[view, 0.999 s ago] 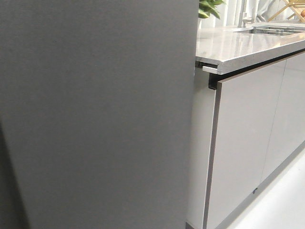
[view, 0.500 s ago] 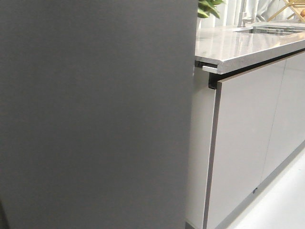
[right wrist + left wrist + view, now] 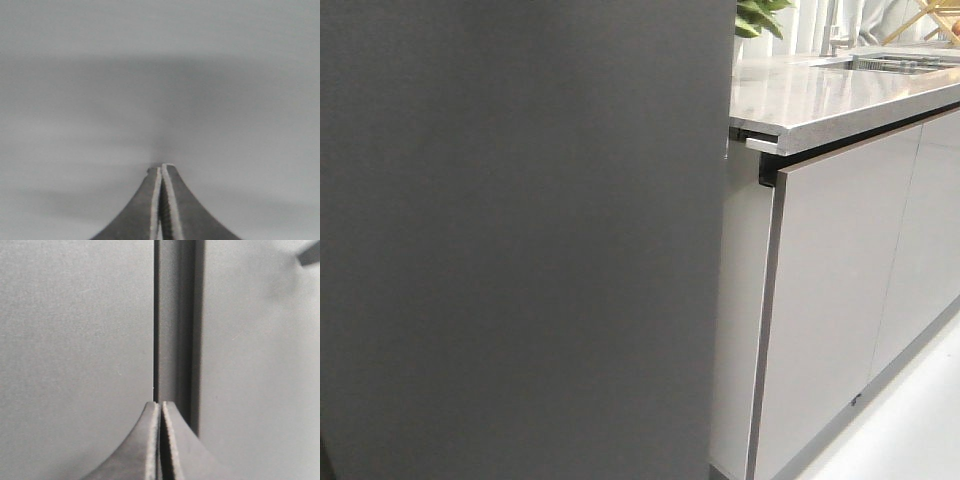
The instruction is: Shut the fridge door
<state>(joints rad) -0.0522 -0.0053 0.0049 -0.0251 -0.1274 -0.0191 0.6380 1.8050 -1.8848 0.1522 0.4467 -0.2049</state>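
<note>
The fridge door [image 3: 520, 240] is a tall dark grey matte panel that fills the left two thirds of the front view. Its white inner side is hidden. No gripper shows in the front view. In the left wrist view my left gripper [image 3: 160, 404] is shut and empty, its tips close to a dark vertical gap between two grey panels [image 3: 75, 340]. In the right wrist view my right gripper [image 3: 161, 166] is shut and empty, its tips right at a plain grey surface [image 3: 160, 75]; I cannot tell if they touch it.
To the right of the door stand light grey glossy cabinet fronts [image 3: 830, 300] under a pale stone countertop [image 3: 820, 90]. A green plant [image 3: 760, 15] and a sink [image 3: 900, 62] lie at the back right. White floor [image 3: 910, 430] shows at the lower right.
The dark wedge at the lower left of the front view has shrunk to almost nothing; the grey door now covers that corner. The cabinets look the same.
</note>
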